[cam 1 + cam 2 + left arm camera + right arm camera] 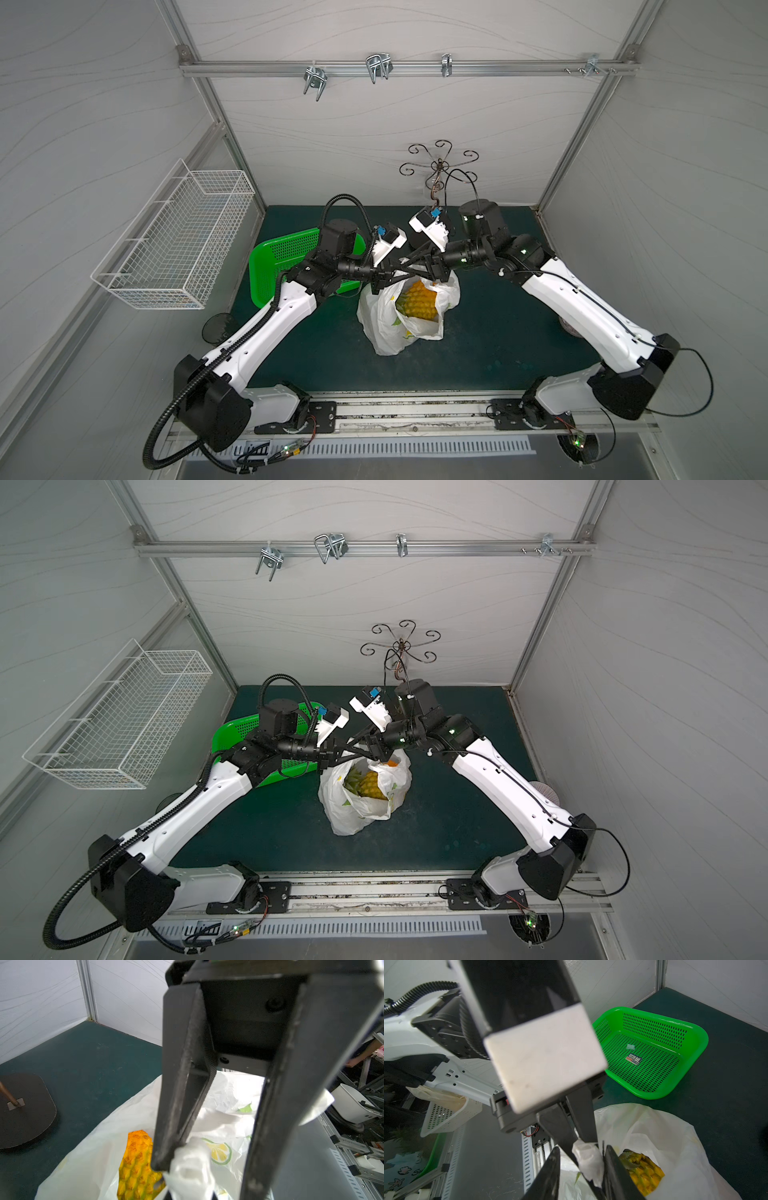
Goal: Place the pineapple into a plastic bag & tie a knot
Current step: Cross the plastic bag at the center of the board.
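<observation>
In both top views the plastic bag stood at frame centre on the table, pineapple inside, mouth untied. The left claw pinched its twisted handle; the right claw, spread, straddled that handle just beyond the pinch.

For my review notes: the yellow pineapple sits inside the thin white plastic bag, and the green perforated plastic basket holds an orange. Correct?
Not quite: the green perforated plastic basket holds no fruit, as the right wrist view shows. The yellow pineapple is inside the thin white plastic bag.
</observation>
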You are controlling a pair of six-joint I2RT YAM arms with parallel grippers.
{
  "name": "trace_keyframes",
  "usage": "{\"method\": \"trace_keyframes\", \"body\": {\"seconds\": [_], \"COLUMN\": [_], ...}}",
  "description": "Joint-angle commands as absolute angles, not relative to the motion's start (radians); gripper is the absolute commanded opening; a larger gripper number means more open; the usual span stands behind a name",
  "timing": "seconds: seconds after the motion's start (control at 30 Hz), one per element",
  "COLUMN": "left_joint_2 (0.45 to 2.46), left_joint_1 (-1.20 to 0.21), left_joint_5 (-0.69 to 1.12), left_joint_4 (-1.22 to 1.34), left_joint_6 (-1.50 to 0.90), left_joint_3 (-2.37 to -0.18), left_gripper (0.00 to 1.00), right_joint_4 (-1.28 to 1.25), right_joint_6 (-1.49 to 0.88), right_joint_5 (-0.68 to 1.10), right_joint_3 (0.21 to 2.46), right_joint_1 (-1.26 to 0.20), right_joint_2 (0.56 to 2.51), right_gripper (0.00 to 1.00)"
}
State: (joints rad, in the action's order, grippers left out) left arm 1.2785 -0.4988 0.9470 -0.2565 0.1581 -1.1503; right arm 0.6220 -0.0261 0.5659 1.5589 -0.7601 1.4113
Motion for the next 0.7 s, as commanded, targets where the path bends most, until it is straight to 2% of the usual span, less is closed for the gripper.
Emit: {"method": "trace_keyframes", "body": {"seconds": [0.0,0.17,0.33,0.47,0.5,0.6,0.67], "left_joint_2": [1.287,1.285,1.284,1.272,1.266,1.241,1.222], "left_joint_1": [-0.505,-0.505,-0.505,-0.504,-0.505,-0.500,-0.494], "left_joint_5": [0.972,0.974,0.980,0.982,0.976,0.977,0.991], "left_joint_4": [-0.222,-0.222,-0.228,-0.256,-0.263,-0.289,-0.293], "left_joint_6": [0.176,0.179,0.185,0.209,0.213,0.245,0.261], "left_joint_3": [-1.206,-1.204,-1.202,-1.198,-1.195,-1.172,-1.145], "left_gripper": [0.00,0.00,0.00,0.00,0.02,0.26,0.35], "right_joint_4": [0.618,0.609,0.599,0.586,0.584,0.582,0.580], "right_joint_6": [-0.043,-0.049,-0.050,-0.049,-0.051,-0.049,-0.048], "right_joint_5": [0.584,0.591,0.594,0.576,0.571,0.565,0.563], "right_joint_3": [1.580,1.575,1.569,1.559,1.557,1.559,1.561], "right_joint_1": [-0.766,-0.766,-0.768,-0.768,-0.767,-0.767,-0.768], "right_joint_2": [1.421,1.427,1.429,1.421,1.420,1.417,1.416], "right_gripper": [0.32,0.23,0.02,0.00,0.00,0.00,0.00]}}
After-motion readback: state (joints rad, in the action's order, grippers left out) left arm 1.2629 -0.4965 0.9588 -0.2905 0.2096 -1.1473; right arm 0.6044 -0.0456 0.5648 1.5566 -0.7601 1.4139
